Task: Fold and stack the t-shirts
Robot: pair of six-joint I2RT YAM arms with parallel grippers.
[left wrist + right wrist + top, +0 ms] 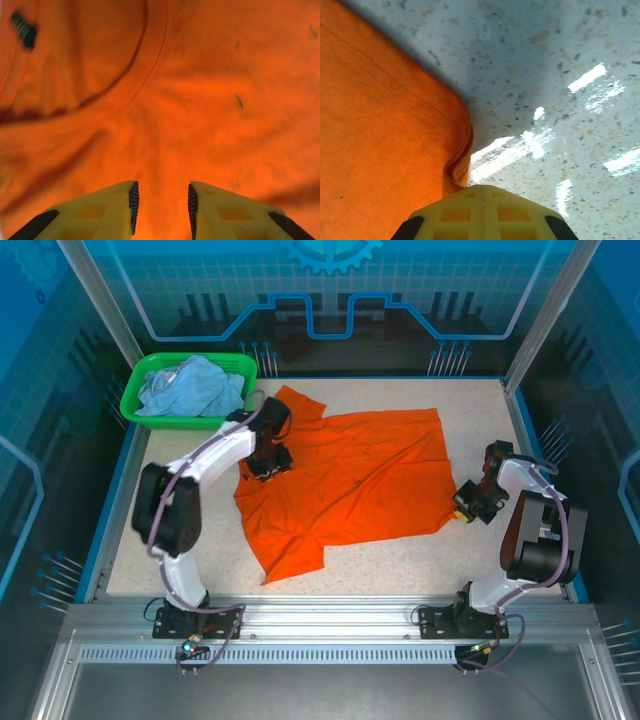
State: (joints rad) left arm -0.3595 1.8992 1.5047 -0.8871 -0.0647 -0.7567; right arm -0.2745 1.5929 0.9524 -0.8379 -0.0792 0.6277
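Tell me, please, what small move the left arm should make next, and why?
Probably lower the left gripper and close its jaws on the orange t-shirt beside the collar. Its jaws stand apart just over flat cloth, gripping nothing, while the right gripper is shut and seems to pinch the hem corner.

From above the near edge, the top camera takes in the whole table (400, 565). The wrist cameras look down close on the orange t-shirt (360, 480) it also shows: left at the collar, right at the right hem.
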